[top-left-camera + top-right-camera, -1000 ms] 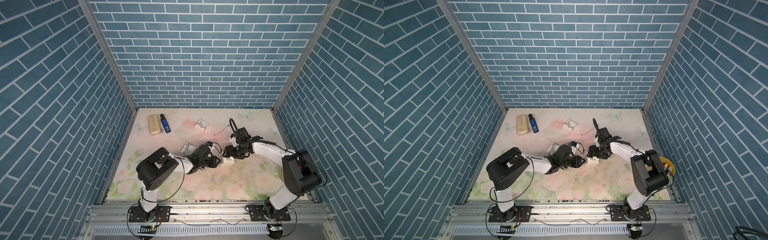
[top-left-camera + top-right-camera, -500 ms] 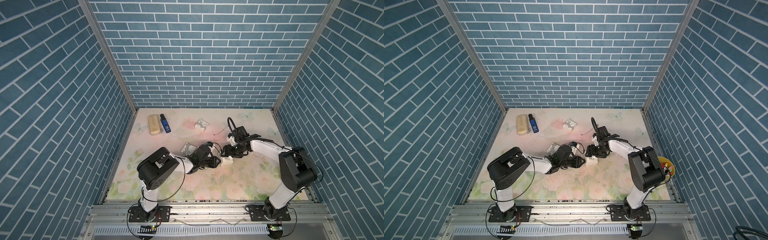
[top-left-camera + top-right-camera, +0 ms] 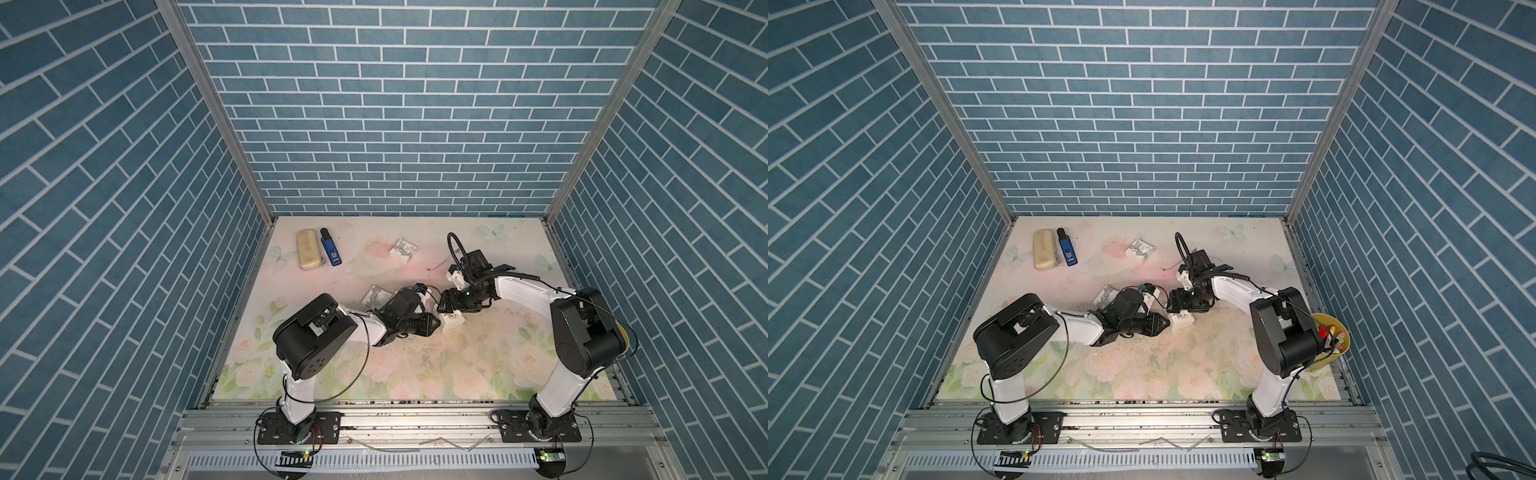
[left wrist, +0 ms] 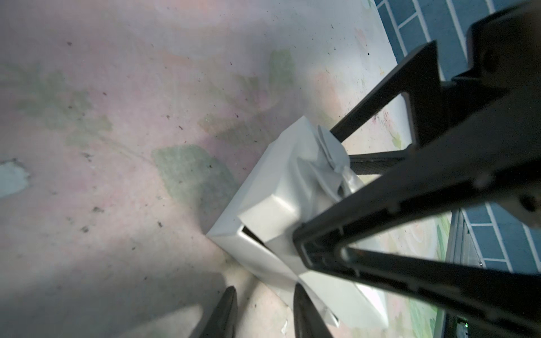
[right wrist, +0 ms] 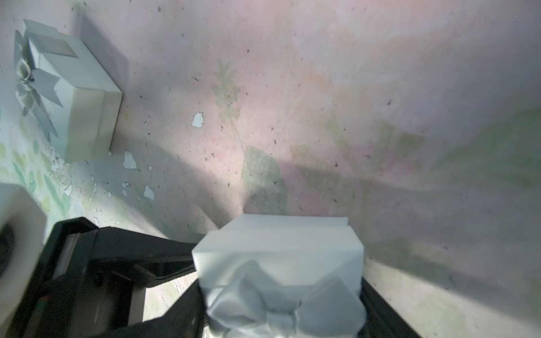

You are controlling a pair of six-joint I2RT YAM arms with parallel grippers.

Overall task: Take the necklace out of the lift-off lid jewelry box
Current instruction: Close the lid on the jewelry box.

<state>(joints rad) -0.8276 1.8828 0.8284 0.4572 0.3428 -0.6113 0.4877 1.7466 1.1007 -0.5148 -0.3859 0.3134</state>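
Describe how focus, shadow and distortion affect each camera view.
Right wrist view: the lid and its bow are blurred, close to the lens; the table behind is sharper. Left wrist view: the right hand looms dark, and shadow pools on the table. In both top views, the walls splay outward, wide-angle distortion.

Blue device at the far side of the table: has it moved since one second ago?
No. In both top views the blue device lies where it lay before, at the same angle, right beside the tan case.
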